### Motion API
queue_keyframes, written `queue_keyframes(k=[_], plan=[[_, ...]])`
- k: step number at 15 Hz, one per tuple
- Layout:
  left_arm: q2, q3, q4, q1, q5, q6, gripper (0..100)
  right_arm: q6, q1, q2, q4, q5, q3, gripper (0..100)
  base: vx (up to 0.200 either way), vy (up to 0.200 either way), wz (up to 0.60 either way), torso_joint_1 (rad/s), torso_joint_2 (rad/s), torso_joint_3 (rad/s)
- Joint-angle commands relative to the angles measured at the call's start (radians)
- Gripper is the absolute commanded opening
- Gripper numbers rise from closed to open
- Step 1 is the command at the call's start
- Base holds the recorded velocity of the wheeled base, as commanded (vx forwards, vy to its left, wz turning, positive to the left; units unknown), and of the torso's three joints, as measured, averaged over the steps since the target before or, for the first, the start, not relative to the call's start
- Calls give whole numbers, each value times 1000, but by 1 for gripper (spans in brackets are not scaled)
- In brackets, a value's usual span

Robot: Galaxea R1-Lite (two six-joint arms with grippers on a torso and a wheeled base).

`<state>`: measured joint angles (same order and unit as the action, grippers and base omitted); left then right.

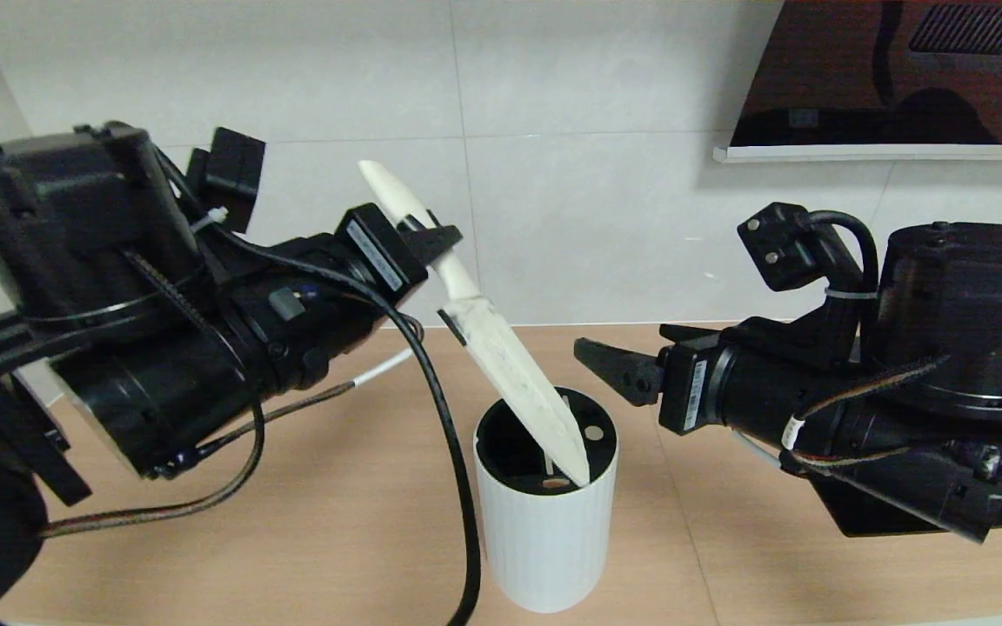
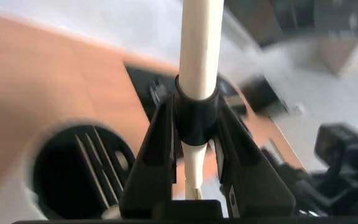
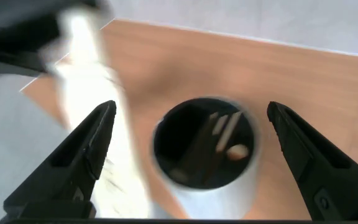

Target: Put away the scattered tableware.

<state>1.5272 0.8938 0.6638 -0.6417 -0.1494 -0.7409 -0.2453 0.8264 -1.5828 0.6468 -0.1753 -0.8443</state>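
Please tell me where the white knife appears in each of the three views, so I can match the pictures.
Head view: the knife is in the middle, tilted, handle clamped by the left gripper, tip at the holder's opening.
Left wrist view: the knife's white handle runs between that gripper's fingers.
Right wrist view: the knife is a blurred white streak beside the holder.
Shared landmark: the white holder with its black inside.

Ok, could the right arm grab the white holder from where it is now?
Probably yes. The right tool hangs open just beside the holder, whose right side is bare; the knife in the left tool only dips into its mouth.
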Motion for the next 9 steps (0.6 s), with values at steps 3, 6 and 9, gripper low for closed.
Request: queue_keyframes(k=[3,6,9], plan=[[8,83,-29,-15,-147,109,0,0,-13,-2,-1,0,-7,100,0,0,0,0,0,0],[17,82,-23,-47,-263,221,0,0,-16,-6,-1,0,-7,100,0,0,0,0,0,0],[28,85,-21,-84,-417,383,0,0,-21,-5,-1,0,-9,100,0,0,0,0,0,0]])
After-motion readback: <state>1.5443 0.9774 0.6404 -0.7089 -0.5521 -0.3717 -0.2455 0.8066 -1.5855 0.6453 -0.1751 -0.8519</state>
